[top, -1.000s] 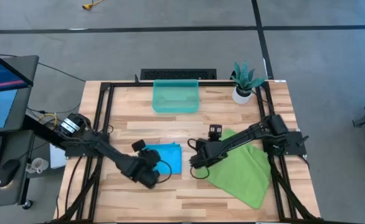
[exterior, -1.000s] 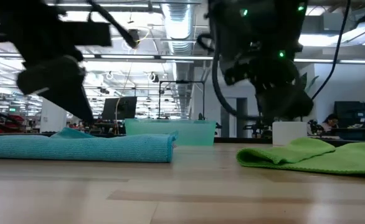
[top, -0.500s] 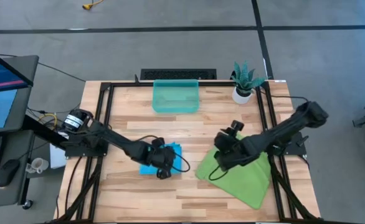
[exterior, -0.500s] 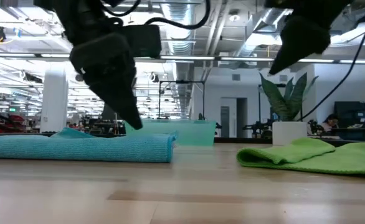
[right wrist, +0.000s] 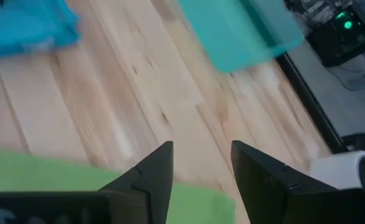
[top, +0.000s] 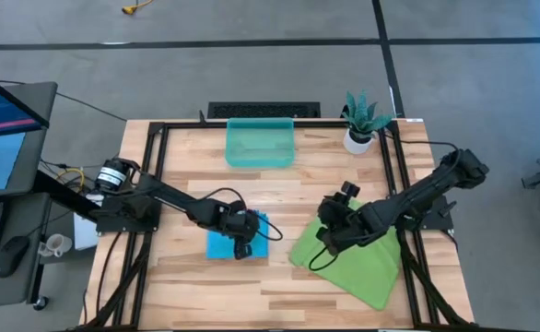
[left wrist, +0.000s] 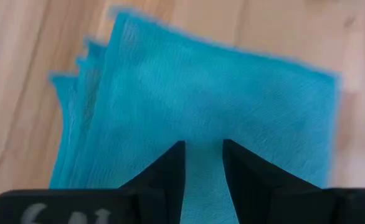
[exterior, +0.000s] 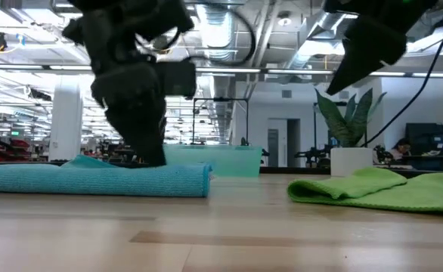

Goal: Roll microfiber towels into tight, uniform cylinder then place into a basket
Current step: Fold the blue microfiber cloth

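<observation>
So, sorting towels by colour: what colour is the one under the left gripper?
Sky-blue towel, clearest in the left wrist view.

The left hand (top: 243,237) has come down onto the blue towel (top: 222,242).

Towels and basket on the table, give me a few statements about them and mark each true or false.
1. The blue towel lies in the basket. False: it lies folded on the table.
2. The left gripper is over the blue towel. True.
3. The green towel is rolled into a cylinder. False: it lies spread out.
4. The basket holds no towel. True.
5. The right gripper is open, with nothing between its fingers. True.
</observation>
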Robot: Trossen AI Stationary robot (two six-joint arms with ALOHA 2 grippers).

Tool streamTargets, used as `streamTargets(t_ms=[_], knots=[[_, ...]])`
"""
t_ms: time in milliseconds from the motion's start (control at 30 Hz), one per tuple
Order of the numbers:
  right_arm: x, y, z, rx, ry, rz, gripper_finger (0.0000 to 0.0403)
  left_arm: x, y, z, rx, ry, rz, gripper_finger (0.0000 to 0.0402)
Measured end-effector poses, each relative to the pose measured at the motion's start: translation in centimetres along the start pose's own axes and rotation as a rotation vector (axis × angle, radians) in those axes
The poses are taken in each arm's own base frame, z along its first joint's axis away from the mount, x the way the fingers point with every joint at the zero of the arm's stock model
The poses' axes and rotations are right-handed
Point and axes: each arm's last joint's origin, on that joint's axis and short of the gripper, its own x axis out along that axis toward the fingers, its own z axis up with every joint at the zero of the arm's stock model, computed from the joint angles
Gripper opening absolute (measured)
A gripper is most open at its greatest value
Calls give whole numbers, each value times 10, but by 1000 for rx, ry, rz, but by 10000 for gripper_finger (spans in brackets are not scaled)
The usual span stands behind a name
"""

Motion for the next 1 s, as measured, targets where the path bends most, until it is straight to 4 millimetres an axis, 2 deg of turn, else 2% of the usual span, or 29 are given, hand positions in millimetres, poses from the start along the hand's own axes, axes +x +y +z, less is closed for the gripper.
streamTargets(t_ms=[167,267,400,500,600,800,1000], knots=[[6,2,0,-20,13,-18,182,7,18,-5,-84,1,26,98],[8,1,3,-15,11,-22,184,8,28,-3,-206,-18,48,98],[10,-2,4,-5,16,-29,185,10,44,3,-410,-121,194,98],[11,-2,5,1,19,-30,183,10,48,7,-447,-184,258,98],[11,-1,6,11,13,-17,182,9,43,10,-398,-228,246,98],[11,1,8,35,5,13,185,1,20,21,-232,-284,191,98],[11,2,9,52,-8,22,182,-22,8,6,-199,-214,274,98]])
